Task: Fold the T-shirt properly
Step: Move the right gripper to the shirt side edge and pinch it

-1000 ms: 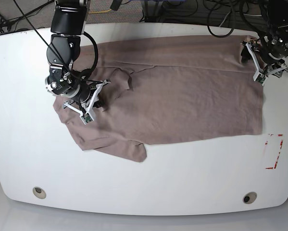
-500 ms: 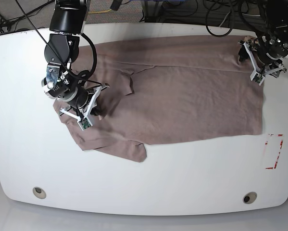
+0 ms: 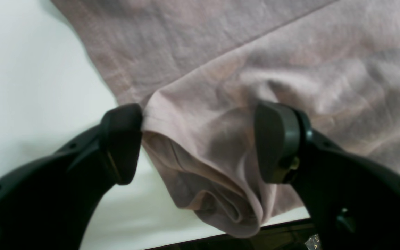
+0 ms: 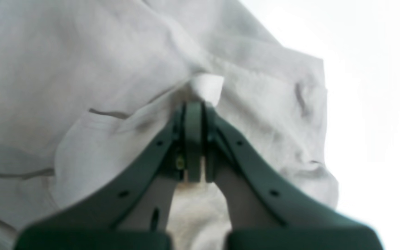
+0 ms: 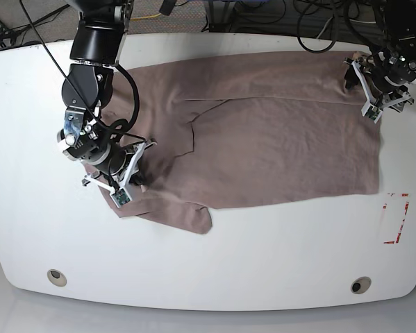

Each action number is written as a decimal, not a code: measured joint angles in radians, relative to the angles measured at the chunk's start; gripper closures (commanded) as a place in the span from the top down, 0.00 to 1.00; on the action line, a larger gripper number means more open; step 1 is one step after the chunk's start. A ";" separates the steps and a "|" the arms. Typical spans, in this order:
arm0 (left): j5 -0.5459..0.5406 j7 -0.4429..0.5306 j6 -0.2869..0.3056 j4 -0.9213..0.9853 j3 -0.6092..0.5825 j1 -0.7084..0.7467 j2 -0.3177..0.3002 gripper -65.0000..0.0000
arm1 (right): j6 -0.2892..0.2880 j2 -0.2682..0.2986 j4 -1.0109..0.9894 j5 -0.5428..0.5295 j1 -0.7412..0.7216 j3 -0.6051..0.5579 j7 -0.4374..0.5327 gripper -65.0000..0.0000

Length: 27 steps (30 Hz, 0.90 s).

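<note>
The mauve-brown T-shirt [image 5: 277,146] lies spread across the white table [image 5: 263,257], with a sleeve flap near the front left. My right gripper [image 5: 132,182] is on the shirt's left part. In the right wrist view this gripper [image 4: 193,107] is shut on a pinch of the T-shirt [image 4: 82,69], and a small white tag pokes out at its tip. At the far right corner my left gripper [image 5: 364,94] stands open. In the left wrist view its fingers [image 3: 122,142] straddle a bunched corner of the T-shirt [image 3: 290,52].
A red marked rectangle [image 5: 395,218] lies on the table at the right. Two round holes [image 5: 56,277] sit near the front edge. Cables hang behind the table. The table's edge [image 3: 221,239] runs just beyond the bunched shirt corner.
My right gripper has moved toward the table's front, pulling the shirt's left part with it. The left gripper has barely moved.
</note>
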<state>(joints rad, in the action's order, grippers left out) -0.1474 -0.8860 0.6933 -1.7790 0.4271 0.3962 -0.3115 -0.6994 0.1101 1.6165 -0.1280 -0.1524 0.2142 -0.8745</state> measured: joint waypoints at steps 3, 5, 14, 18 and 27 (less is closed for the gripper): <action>0.000 0.000 0.000 0.000 0.000 0.000 0.000 0.71 | 0.000 -0.001 -0.055 0.002 -0.025 0.000 -0.001 0.05; 0.000 0.000 0.000 0.000 0.000 0.000 0.000 0.71 | 0.000 -0.002 -0.085 0.003 -0.038 0.000 0.000 0.20; -0.005 -0.005 0.000 0.000 0.020 -0.046 -0.018 0.71 | -0.002 0.024 -0.102 0.002 -0.053 0.042 0.001 0.73; -0.010 -0.002 0.000 -0.003 0.075 -0.101 -0.014 0.71 | 0.002 0.046 -0.151 0.008 -0.100 0.090 0.011 0.68; -0.007 -0.007 0.001 -0.003 0.084 -0.205 -0.013 0.71 | -0.002 0.134 -0.510 0.002 -0.264 0.093 0.154 0.65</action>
<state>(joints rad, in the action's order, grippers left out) -0.1547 -0.8932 0.6941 -1.7817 0.5106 0.1909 -0.3241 -0.7010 0.2440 1.1065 -0.1261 -0.4164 0.3073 -0.7208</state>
